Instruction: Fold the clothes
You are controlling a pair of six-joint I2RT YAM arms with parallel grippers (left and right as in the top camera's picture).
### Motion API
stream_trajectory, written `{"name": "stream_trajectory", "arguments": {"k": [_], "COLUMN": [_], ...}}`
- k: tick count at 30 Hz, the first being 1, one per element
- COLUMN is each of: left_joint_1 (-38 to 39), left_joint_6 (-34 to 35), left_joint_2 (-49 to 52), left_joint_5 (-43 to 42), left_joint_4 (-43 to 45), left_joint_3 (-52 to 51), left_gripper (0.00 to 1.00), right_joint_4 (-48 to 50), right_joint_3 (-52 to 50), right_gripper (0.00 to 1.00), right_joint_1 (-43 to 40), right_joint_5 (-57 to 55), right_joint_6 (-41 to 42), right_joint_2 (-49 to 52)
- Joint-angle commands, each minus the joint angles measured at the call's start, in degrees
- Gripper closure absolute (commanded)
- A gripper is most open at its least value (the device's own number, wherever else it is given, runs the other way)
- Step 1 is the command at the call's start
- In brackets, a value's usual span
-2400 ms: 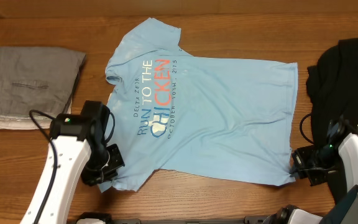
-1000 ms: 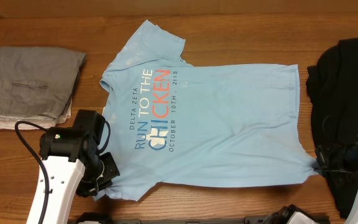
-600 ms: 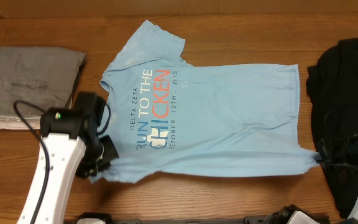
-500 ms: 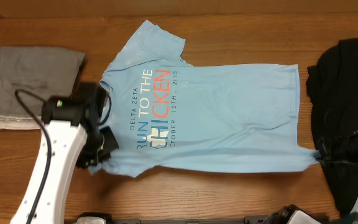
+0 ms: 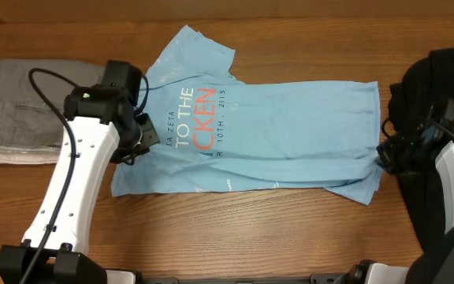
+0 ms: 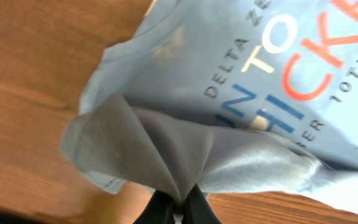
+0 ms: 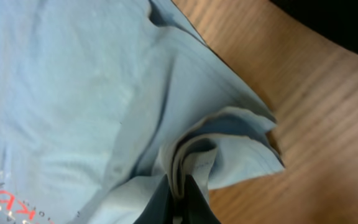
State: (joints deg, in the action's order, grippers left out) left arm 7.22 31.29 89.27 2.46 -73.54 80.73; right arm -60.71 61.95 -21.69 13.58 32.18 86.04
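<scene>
Shirt (image 5: 290, 126) lies long axis left-right on counter (image 5: 235, 237); left jaws clamp its sleeve end, right jaws its hem corner, far edge probably straight ahead of both.

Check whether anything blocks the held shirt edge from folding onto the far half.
Nothing visible. The left gripper and right gripper are both shut on the T-shirt, whose far half lies bare. The grey garment and black garment lie off to either side.
</scene>
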Motion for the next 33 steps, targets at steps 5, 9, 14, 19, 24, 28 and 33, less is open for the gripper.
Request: {"name": "stream_trajectory", "arguments": {"k": [5, 9, 14, 19, 24, 28, 33], "left_joint_1": [3.3, 3.3, 3.3, 3.3, 3.3, 3.3, 3.3], "left_joint_6": [-1.9, -2.0, -2.0, -1.6, 2.3, 2.3, 3.4], "left_joint_2": [1.4, 2.6, 6.0, 11.0, 13.0, 13.3, 14.2], "left_joint_5": [3.8, 7.9, 9.0, 9.7, 11.0, 9.2, 9.1], "left_joint_4": [5.3, 5.9, 6.6, 7.5, 9.0, 10.8, 12.0], "left_joint_3": [1.5, 1.5, 1.5, 1.5, 1.5, 1.5, 1.5], "left_gripper": [0.96, 0.96, 0.96, 0.96, 0.96, 0.96, 0.96], "right_joint_4": [6.0, 8.2, 8.8, 9.4, 10.8, 13.7, 17.8], "right_joint_3": [1.9, 1.9, 1.8, 1.8, 1.7, 1.7, 1.7], "right_gripper": [0.96, 0.96, 0.96, 0.96, 0.96, 0.96, 0.96], "right_joint_1": [1.1, 1.1, 1.1, 1.1, 1.2, 2.3, 5.2], "right_joint_5": [0.2, -0.5, -1.1, -1.1, -1.0, -1.0, -1.1], "right_joint_6": [0.8, 0.6, 0.6, 0.6, 0.5, 0.3, -2.1], "right_joint_2": [1.0, 1.0, 1.1, 1.9, 4.5, 6.5, 8.7]}}
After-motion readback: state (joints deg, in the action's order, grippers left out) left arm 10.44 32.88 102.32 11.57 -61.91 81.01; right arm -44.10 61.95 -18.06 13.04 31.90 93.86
